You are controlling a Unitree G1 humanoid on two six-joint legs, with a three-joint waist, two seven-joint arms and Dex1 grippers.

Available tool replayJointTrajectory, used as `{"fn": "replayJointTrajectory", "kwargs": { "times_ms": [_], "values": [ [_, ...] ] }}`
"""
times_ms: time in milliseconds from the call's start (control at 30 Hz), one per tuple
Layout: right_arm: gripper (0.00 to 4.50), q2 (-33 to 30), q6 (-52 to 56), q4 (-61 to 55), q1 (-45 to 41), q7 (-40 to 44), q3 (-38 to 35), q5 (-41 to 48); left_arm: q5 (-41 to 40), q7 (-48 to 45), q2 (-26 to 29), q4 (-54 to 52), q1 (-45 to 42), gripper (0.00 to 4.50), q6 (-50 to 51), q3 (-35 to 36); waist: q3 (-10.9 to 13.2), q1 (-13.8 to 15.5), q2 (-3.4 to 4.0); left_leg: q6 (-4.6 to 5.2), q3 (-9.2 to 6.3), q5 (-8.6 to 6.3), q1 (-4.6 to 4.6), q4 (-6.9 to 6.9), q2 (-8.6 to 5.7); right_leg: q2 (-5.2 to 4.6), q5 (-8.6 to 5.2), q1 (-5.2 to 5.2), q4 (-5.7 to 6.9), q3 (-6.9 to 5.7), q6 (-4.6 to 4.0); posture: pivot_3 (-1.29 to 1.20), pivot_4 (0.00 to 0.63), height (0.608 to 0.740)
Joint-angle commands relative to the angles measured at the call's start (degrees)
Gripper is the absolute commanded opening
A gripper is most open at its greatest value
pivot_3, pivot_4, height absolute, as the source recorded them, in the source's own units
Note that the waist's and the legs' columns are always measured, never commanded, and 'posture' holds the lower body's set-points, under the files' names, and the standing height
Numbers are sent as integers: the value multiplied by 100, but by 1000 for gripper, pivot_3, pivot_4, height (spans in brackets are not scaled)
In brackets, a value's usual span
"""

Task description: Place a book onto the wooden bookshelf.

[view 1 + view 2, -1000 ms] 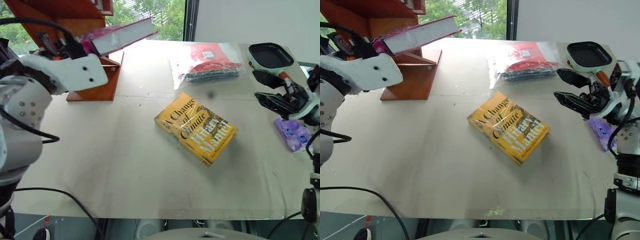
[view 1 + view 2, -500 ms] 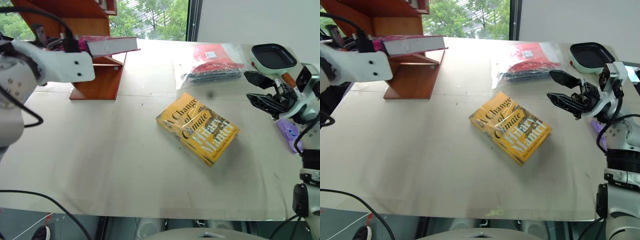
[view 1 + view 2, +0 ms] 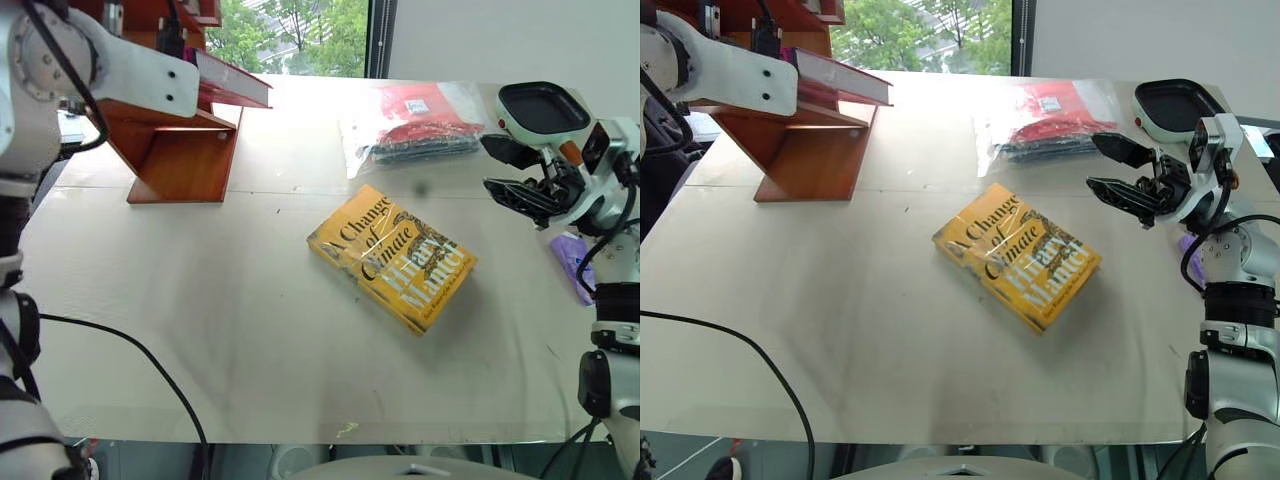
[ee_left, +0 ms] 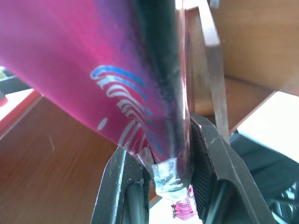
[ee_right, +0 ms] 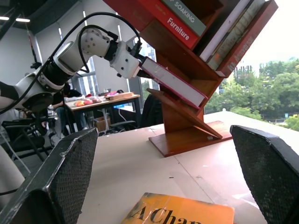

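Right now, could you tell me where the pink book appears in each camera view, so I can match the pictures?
Left eye: pink book, upper left, at the wooden bookshelf.
Right eye: upper left.
Left wrist: clamped in the left gripper.
Right wrist: centre, slanted above a shelf board.
Shared landmark: the bookshelf.

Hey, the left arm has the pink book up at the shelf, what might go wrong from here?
1. The left hand pinches the book by one corner only, so it may pivot or slip loose.
2. The book hangs tilted above a slanted board of the wooden bookshelf; released there, it might slide off onto the table.
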Motion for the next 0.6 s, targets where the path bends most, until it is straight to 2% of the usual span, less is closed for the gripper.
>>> {"fn": "replayJointTrajectory", "kwargs": {
  "times_ms": [33,200,400,600],
  "values": [
    [4500,-12,-76,-93,-160,-30,-192,70,309,-229,42,183,-343,585,-222,46,0,-6,0,0,-2,0,-5,14,2,0,0,0,5,-2,0,0,150,740],
    [4500,10,-99,-100,-160,-46,-192,58,676,-408,-55,635,-749,585,-631,-135,0,22,0,1,-10,0,-10,44,3,-1,4,2,20,-5,7,0,150,740],
    [4500,60,-101,-305,-2,-132,-227,129,817,-316,-426,860,-812,585,-521,-87,0,41,0,1,-11,0,-9,45,3,-3,4,2,35,-4,7,0,150,740],
    [4500,64,-87,-442,108,-238,-270,169,936,-565,-385,822,-685,585,-406,-35,0,-12,0,1,-10,0,-14,44,3,-8,4,2,25,-6,7,0,150,740]
  ]
}}
